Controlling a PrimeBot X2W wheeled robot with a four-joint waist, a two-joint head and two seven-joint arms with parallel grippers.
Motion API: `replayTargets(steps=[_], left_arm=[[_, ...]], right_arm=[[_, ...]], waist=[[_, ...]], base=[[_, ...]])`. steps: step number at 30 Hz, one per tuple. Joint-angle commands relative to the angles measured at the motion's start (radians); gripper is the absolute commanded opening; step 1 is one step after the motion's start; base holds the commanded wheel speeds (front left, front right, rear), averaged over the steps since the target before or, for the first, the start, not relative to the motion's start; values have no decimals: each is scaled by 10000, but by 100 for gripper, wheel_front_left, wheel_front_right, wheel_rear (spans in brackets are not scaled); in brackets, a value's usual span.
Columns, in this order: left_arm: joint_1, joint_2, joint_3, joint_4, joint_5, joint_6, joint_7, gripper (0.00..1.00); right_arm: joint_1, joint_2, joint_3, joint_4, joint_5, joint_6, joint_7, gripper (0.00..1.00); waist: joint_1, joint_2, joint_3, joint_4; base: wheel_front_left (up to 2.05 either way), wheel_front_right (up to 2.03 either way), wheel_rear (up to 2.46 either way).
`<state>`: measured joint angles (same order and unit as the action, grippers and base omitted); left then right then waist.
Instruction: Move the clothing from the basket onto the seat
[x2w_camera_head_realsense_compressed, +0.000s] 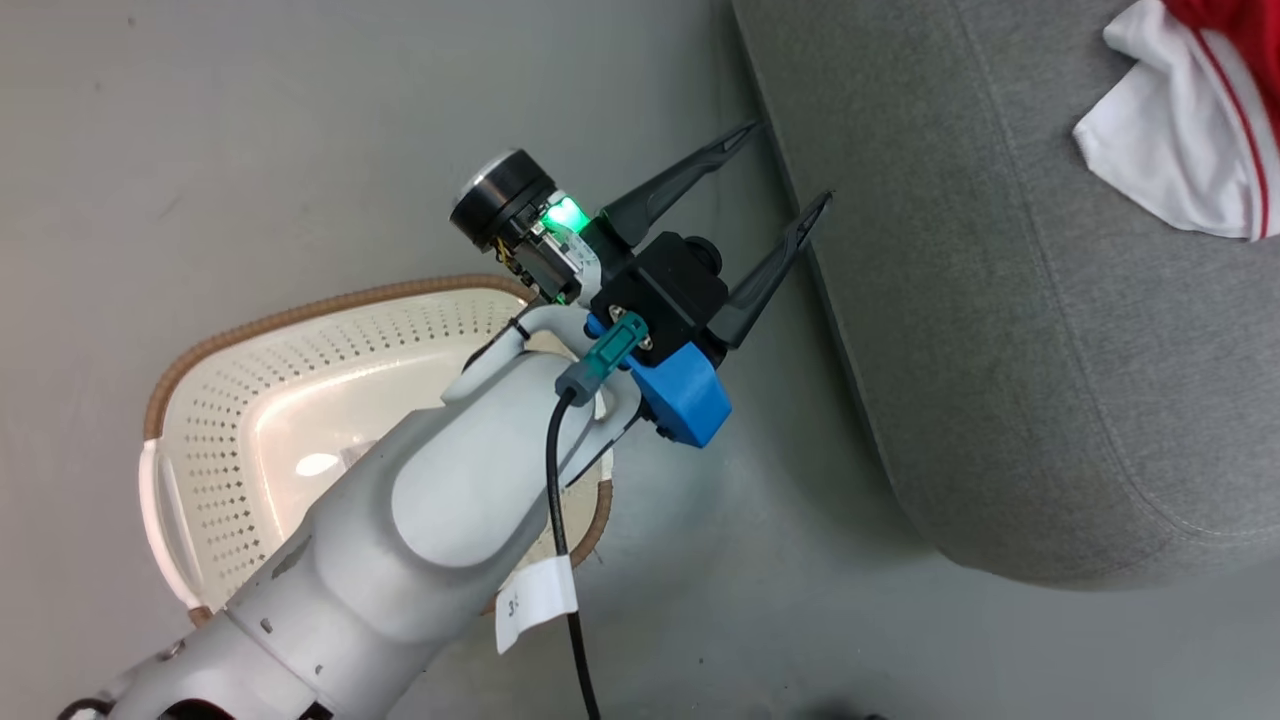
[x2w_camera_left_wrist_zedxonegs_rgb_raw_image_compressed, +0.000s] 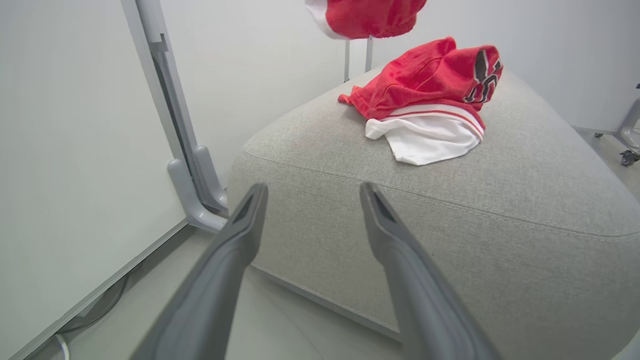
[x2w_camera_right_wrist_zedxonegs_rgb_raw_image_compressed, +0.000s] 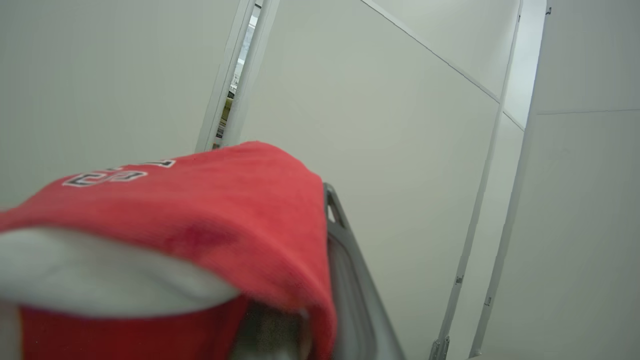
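Grey floor (x2w_camera_head_realsense_compressed: 770, 560) lying open between basket (x2w_camera_head_realsense_compressed: 230, 420) and seat (x2w_camera_head_realsense_compressed: 1000, 300).
Left fingers (x2w_camera_head_realsense_compressed: 680, 178) are hovering released at the seat's edge; right fingers (x2w_camera_right_wrist_zedxonegs_rgb_raw_image_compressed: 350, 270), mostly hidden, are clenching red clothing (x2w_camera_right_wrist_zedxonegs_rgb_raw_image_compressed: 225, 210).

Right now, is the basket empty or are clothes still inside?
Empty, as far as shows: the basket has a bare floor, though the left arm hides part. One red garment lies on the seat.

Even, bright light, likely overhead. Glare spot on basket (x2w_camera_head_realsense_compressed: 230, 420) floor; soft shadow under seat (x2w_camera_head_realsense_compressed: 1000, 350) edge. Right wrist view: clothing (x2w_camera_right_wrist_zedxonegs_rgb_raw_image_compressed: 225, 215) near lens blurred. Straight lines bow at wrist-view edges.
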<state>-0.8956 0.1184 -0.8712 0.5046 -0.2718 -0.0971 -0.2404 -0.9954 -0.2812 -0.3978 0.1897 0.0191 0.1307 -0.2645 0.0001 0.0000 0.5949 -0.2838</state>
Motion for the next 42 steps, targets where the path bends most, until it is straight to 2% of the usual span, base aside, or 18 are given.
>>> replayTargets(steps=[1,4,10,21,28,29,30,38,42], left_arm=[[-258,103,18,-79,84,58,3,100],[-423,173,1,-169,138,75,48,100],[-550,266,-29,-255,171,119,82,100],[-689,444,-153,-421,139,156,233,100],[-734,584,-158,-483,76,194,276,100],[-718,593,-161,-463,54,205,271,100],[-686,585,-174,-451,31,217,263,100],[-308,421,-158,-227,-195,280,-10,100],[-4,395,-17,-112,-378,382,-128,100]], right_arm=[[-266,-450,-337,173,31,-1,3,0],[-332,-1237,-889,645,131,1,3,0],[212,-1676,-1630,1691,122,-1,3,0],[1271,-854,-2179,3958,-203,1,1,0],[1578,-404,-2027,4589,-284,1,3,0],[1608,-383,-2018,4560,-276,-1,1,31],[1634,-390,-2022,4497,-259,-1,3,100],[2929,-487,-1630,3766,30,-1,3,100],[3933,-363,-1079,3098,117,1,1,100]], waist=[[-1,0,600,208],[-1,0,895,234],[-1,0,1138,185],[-1,0,1507,149],[-1,0,1582,114],[-1,0,1547,97],[-1,0,1492,84],[-1,0,616,80],[-1,0,47,72]], base=[[0,0,0],[0,0,0],[0,0,0],[0,0,0],[0,0,0],[0,0,0],[0,0,0],[0,0,0],[0,0,0]])
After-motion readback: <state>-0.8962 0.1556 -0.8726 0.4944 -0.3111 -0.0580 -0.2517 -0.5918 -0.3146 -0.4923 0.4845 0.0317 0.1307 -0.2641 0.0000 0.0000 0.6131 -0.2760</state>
